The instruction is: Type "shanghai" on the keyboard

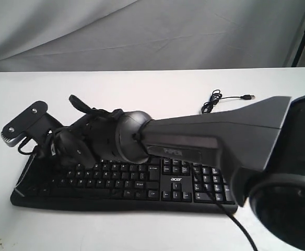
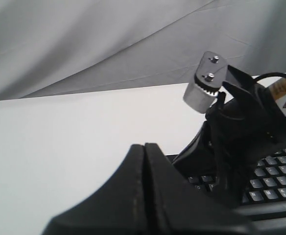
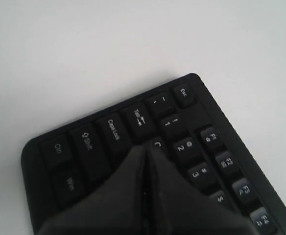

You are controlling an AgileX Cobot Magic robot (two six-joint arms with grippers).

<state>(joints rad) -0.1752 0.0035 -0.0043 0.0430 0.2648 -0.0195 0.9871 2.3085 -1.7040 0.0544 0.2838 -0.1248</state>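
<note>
The black keyboard (image 1: 121, 184) with white legends and an "acer" logo lies along the near side of the white table (image 1: 157, 86). My right arm (image 1: 204, 138) reaches across it to its left end. The right gripper (image 3: 148, 148) is shut, empty, its tip moving above the keys near Caps Lock (image 3: 114, 129), close to a half-hidden letter key. The left gripper (image 2: 144, 146) is shut and empty, raised above the table, facing the right arm's wrist. I cannot find the left gripper in the exterior view.
The keyboard's thin black USB cable (image 1: 213, 100) lies coiled on the table behind the number pad, plug to the right. A silver bracket (image 1: 23, 124) on the right wrist juts out past the keyboard's left end. A grey cloth backdrop (image 1: 142, 31) hangs behind.
</note>
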